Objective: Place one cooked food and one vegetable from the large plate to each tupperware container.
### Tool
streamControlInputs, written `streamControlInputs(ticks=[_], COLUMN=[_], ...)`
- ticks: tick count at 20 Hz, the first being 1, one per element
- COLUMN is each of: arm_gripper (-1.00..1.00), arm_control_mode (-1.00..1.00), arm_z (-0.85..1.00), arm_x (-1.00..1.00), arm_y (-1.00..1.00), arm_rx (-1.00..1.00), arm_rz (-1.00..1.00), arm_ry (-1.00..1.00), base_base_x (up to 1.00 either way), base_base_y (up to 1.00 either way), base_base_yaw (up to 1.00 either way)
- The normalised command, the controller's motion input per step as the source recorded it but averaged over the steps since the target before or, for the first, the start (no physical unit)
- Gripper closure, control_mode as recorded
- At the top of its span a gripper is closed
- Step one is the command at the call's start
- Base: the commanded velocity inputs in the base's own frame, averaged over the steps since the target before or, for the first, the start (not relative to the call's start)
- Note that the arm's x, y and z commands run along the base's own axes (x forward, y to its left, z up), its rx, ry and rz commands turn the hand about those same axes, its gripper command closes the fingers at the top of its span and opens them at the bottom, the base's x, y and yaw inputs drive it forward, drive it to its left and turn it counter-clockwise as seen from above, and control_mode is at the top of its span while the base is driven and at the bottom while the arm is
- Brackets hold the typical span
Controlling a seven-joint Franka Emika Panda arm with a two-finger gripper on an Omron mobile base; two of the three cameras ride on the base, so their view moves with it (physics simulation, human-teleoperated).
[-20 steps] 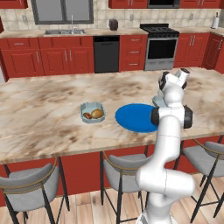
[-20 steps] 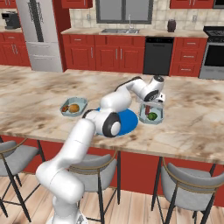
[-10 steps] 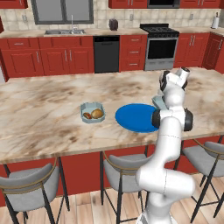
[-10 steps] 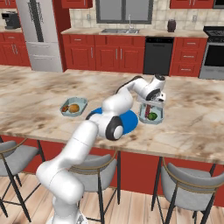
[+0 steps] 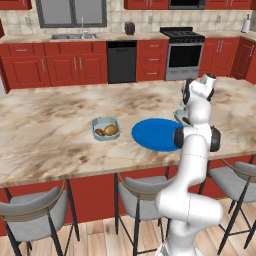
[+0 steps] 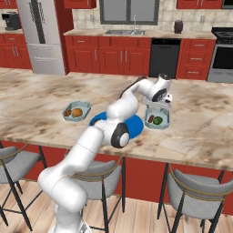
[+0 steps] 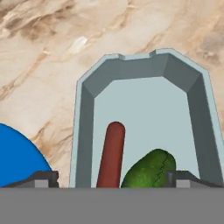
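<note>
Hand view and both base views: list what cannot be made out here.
- Hand view: the sausage and green vegetable are cut off by the bottom edge.
- Left base view: the near tupperware is mostly hidden by the arm.
- Right base view: the blue plate is largely covered by the arm.
- Far tupperware: its food is too small to identify.

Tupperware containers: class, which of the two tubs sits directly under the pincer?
The tub to the right of the blue plate, holding a red sausage and a green vegetable. The other tub lies left of the plate.
</note>
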Motion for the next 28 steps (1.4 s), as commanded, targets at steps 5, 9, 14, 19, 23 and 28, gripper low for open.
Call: streamControlInputs(ticks=[5, 9, 14, 19, 23, 28], arm_gripper=[-1.00, -1.00, -1.00, -1.00, -1.00, -1.00], arm_control_mode=[-1.00, -1.00, -1.00, -1.00, -1.00, -1.00], arm_z=[0.15, 0.22, 0.00, -0.16, 0.00, 0.00], arm_x=[-0.96, -0.94, -0.75, -0.23, -0.75, -0.73], arm_y=[0.36, 0.26, 0.03, 0.09, 0.43, 0.47], arm_rx=[-0.16, -0.04, 0.01, 0.00, 0.00, -0.01], arm_rz=[-0.05, -0.05, 0.00, -0.02, 0.06, 0.03], arm_ry=[-0.04, 0.14, 0.16, 0.40, 0.02, -0.06], base_base_x=[0.00, 0.00, 0.00, 0.00, 0.00, 0.00], base_base_y=[0.00, 0.00, 0.00, 0.00, 0.00, 0.00], base_base_yaw=[0.00, 0.00, 0.00, 0.00, 0.00, 0.00])
